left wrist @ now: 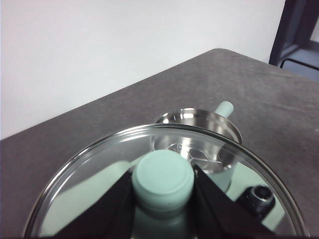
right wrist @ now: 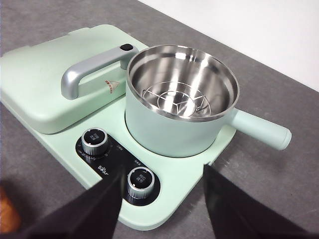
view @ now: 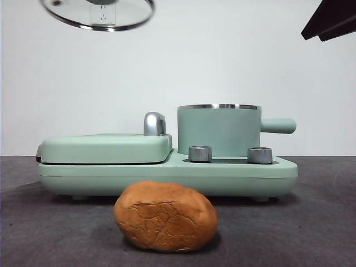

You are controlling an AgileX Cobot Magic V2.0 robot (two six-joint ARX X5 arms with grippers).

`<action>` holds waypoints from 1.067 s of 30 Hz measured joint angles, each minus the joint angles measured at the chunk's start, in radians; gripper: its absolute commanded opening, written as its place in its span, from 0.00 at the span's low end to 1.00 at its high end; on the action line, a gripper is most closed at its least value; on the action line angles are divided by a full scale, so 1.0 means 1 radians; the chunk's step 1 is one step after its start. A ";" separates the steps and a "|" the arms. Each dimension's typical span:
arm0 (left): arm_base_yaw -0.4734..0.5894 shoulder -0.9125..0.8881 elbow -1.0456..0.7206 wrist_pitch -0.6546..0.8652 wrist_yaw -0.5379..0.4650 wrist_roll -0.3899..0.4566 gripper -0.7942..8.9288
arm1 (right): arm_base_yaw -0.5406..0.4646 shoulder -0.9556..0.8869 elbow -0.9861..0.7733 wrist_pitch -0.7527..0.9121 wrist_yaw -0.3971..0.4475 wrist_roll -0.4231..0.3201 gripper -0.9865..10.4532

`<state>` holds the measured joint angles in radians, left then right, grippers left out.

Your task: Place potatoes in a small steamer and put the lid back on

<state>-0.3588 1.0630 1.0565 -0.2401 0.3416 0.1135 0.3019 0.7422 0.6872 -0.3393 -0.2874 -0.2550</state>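
Overhead at left, the left gripper (left wrist: 163, 199) clamps the knob of the lid (view: 98, 14), raised high above the griddle cover (view: 105, 147). Centre front, the potato (view: 165, 216) lies on the table (view: 322, 222). Rightward, the small steamer (view: 219, 130) stands uncovered; the right gripper (right wrist: 162, 199) hangs above, jaws spread.

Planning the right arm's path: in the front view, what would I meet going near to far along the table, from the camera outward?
potato → cooker base with its two knobs → small steamer standing on that base. The lid, held up by the left end effector, hangs above, so its depth is unclear.
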 measured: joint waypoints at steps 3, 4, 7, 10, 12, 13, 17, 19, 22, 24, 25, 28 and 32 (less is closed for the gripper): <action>0.021 -0.112 -0.082 -0.021 -0.015 -0.022 0.10 | 0.018 0.000 0.000 -0.006 0.000 0.003 0.31; 0.028 -0.143 -0.106 -0.031 -0.024 -0.029 0.10 | 0.029 0.000 0.000 -0.015 0.000 0.003 0.32; 0.052 -0.237 -0.176 -0.089 -0.041 -0.040 0.10 | 0.079 0.013 0.014 -0.068 0.000 0.006 0.33; 0.071 -0.318 -0.233 -0.144 -0.057 -0.055 0.10 | 0.140 0.055 0.062 -0.139 0.001 0.005 0.33; 0.082 -0.364 -0.257 -0.168 -0.058 -0.059 0.10 | 0.182 0.087 0.101 -0.183 0.006 0.003 0.36; 0.087 -0.389 -0.266 -0.178 -0.060 -0.061 0.10 | 0.205 0.107 0.122 -0.200 0.014 0.002 0.38; 0.104 -0.453 -0.272 -0.228 -0.085 -0.062 0.10 | 0.298 0.190 0.191 -0.222 0.033 -0.002 0.40; 0.111 -0.471 -0.272 -0.243 -0.087 -0.062 0.10 | 0.352 0.241 0.217 -0.225 0.035 -0.004 0.40; 0.115 -0.483 -0.272 -0.242 -0.086 -0.062 0.10 | 0.424 0.318 0.234 -0.224 0.054 -0.010 0.40; 0.117 -0.490 -0.272 -0.242 -0.086 -0.062 0.10 | 0.467 0.372 0.234 -0.227 0.062 -0.013 0.40; 0.117 -0.493 -0.272 -0.242 -0.086 -0.062 0.10 | 0.489 0.399 0.234 -0.227 0.076 -0.019 0.40; 0.117 -0.495 -0.272 -0.242 -0.086 -0.062 0.10 | 0.547 0.475 0.234 -0.227 0.106 -0.038 0.40; 0.117 -0.494 -0.273 -0.242 -0.086 -0.062 0.10 | 0.593 0.552 0.234 -0.225 0.106 -0.058 0.40</action>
<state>-0.2420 0.5690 0.7837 -0.4824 0.2554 0.0517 0.8948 1.2945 0.9211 -0.5644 -0.1818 -0.3126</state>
